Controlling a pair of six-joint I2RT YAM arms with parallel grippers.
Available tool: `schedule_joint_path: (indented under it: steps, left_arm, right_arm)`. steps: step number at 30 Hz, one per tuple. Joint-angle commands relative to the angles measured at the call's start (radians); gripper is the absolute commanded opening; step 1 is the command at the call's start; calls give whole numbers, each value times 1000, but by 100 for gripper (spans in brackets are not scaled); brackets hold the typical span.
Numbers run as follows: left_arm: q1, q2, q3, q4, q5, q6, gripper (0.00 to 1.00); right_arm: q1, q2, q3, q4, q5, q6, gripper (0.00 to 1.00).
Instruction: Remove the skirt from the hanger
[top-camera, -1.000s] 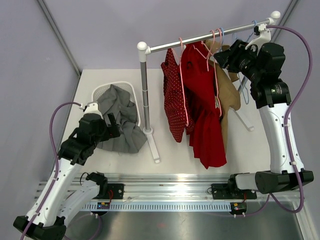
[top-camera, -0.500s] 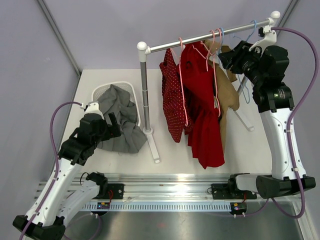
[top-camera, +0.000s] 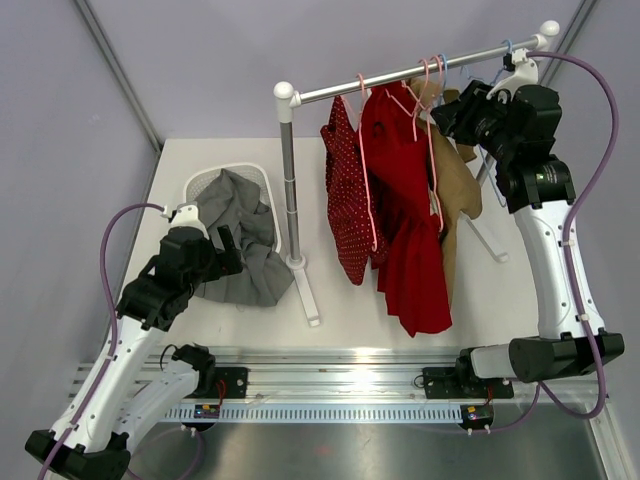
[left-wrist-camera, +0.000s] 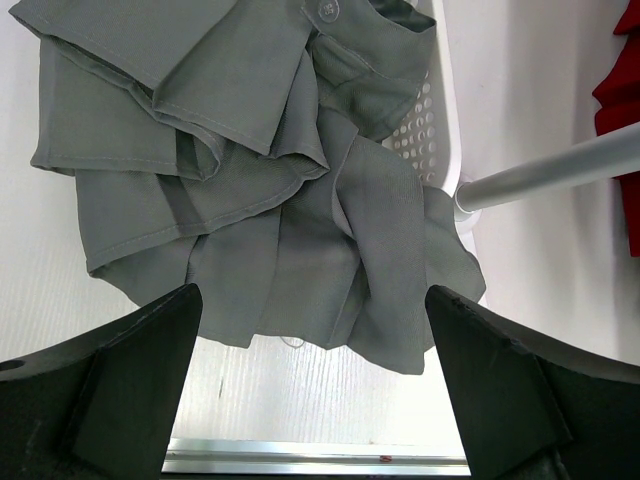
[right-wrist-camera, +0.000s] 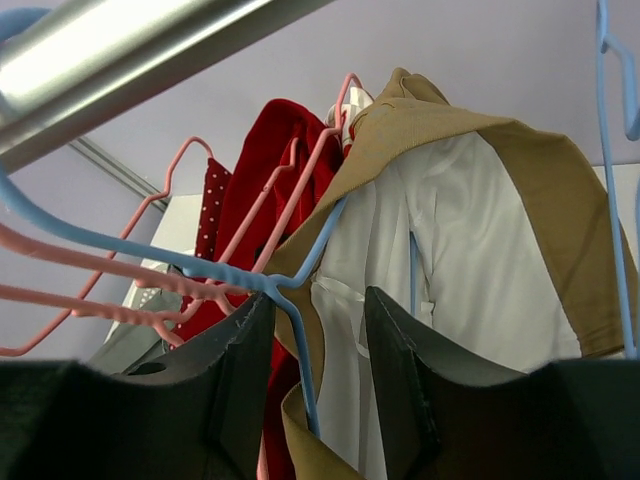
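Observation:
A tan skirt (top-camera: 462, 185) with a white lining hangs on a blue hanger (top-camera: 497, 75) at the right end of the rail (top-camera: 400, 77). My right gripper (top-camera: 447, 112) is up at that hanger, just below the rail. In the right wrist view the gripper (right-wrist-camera: 318, 340) is open, with the blue hanger's wire (right-wrist-camera: 300, 350) running between the jaws and the tan skirt (right-wrist-camera: 540, 200) behind. My left gripper (top-camera: 228, 250) is open and empty over a grey skirt (top-camera: 245, 215) lying in a white basket (top-camera: 205, 180). The left wrist view shows the gripper (left-wrist-camera: 315, 400) and the grey skirt (left-wrist-camera: 250, 170).
A red dress (top-camera: 405, 220) and a red dotted garment (top-camera: 345, 200) hang on pink hangers (top-camera: 430, 75) left of the tan skirt. The rack's post (top-camera: 290, 190) and foot stand beside the basket. A second blue hanger (right-wrist-camera: 615, 150) hangs to the right.
My right gripper shifted slightly right along the rail and came back. The hanging garments swayed a little. The left arm has not moved.

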Motion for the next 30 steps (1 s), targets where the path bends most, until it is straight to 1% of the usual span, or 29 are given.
schedule_joint_path:
  steps: [1,2,3,4,7,8,9,11,12,14,17,18,19,20,22,23,24,25,26,27,28,29,30]
  left_arm:
    - [-4,-6,-3,52,18,-8,98]
    - [-4,-5,-3,52,18,-8,98]
    - [-4,-3,-5,54,20,-6,98]
    - [-4,-3,-5,54,20,-6,98]
    - [-6,-3,-6,55,24,-6,98]
    - [-6,-3,-6,55,24,-6,98]
    - [-8,0,-5,55,24,-6,98]
    - [-12,3,-3,54,21,-6,98]
    - [-17,4,-3,52,21,-3,98]
    - [-23,3,4,49,14,-4,98]
    - [-75,-11,43,46,-43,-18,98]
    - [-118,4,72,45,-48,-21,98]
    - [-148,26,119,35,-84,-27,98]
    - [-228,49,220,17,-109,-32,98]
    - [-326,144,354,-1,-170,-25,98]
    - [-421,182,421,-29,-228,-18,98]
    - [-469,234,577,-38,-245,4,98]
    - [-518,326,646,-46,-261,18,98]
    - [-619,384,729,-53,-265,35,98]
    - [-676,435,798,-54,-272,75,98]
    - [-731,539,928,-47,-278,98,98]
    - [-826,584,981,-28,-272,120,98]
    - [-866,627,1024,-14,-264,156,98]
  right_arm:
    - [16,31,56,48,-11,1,48]
    - [20,36,62,49,-11,1,47]
    - [39,50,75,54,-4,-2,42]
    - [39,50,76,54,-4,-2,42]
    - [48,61,89,54,13,-8,30]
    - [48,62,92,53,18,-9,25]
    - [50,59,97,56,22,-13,17]
    - [50,56,105,53,32,-22,11]
    - [50,55,117,42,39,-26,5]
    - [50,42,135,27,67,-51,0]
    - [50,3,161,0,130,-92,0]
    - [51,-10,166,-6,151,-104,0]
    - [51,-37,168,-9,194,-124,0]
    - [50,-50,169,-12,199,-137,0]
    - [50,-70,175,-33,254,-155,0]
    - [50,-86,177,-45,263,-158,0]
    - [50,-93,181,-74,265,-160,0]
    - [50,-100,178,-87,265,-160,0]
    - [51,-119,162,-98,265,-157,0]
    - [50,-131,149,-107,266,-154,0]
    - [50,-155,136,-107,272,-146,0]
    - [51,-168,123,-108,274,-146,0]
    - [50,-175,108,-116,274,-143,0]
